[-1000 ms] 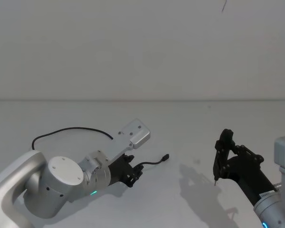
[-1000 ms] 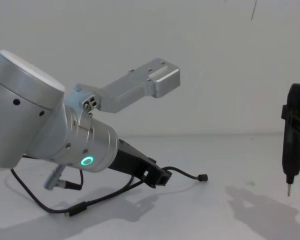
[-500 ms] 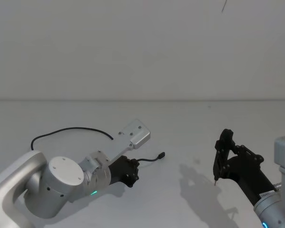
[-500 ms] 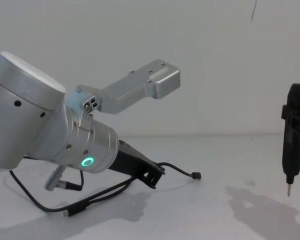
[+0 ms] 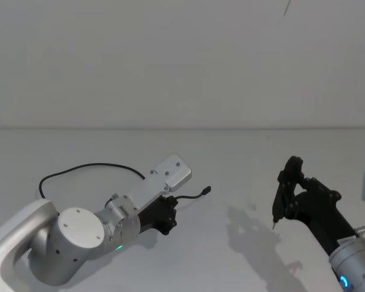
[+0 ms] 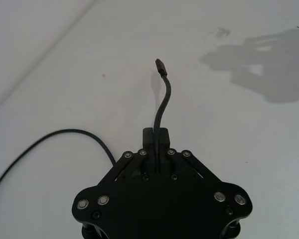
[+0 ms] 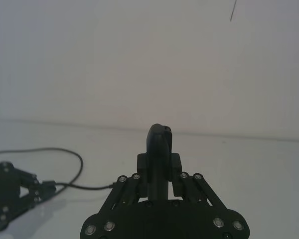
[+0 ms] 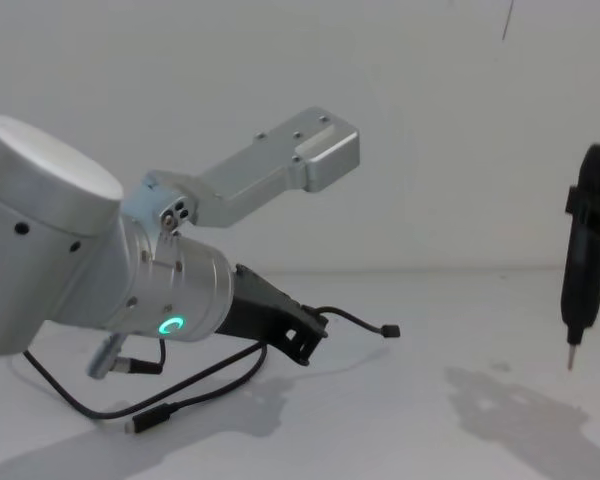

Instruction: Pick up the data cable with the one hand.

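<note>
At the far left the data cable lies in a loose arc on the worktop. In the chest view its slack curls back toward the near side and ends in the longer plug, which rests on the surface. To the right of that arc, the left end effector is low over the worktop, its fingers pressed together on the cable a short way behind the small plug. This plug juts out ahead, clear of the surface, with its shadow below it. The cable looks thin, light and limp, so it should weigh almost nothing, but it will sag and trail its long tail on any lift. The smooth jacket could creep through the pads. Gripping just behind a plug seems wise, since the thicker plug body would act as a stop. Far to the right, the right end effector hangs above the worktop, clamped on a slim black tool, well apart from the cable.
</note>
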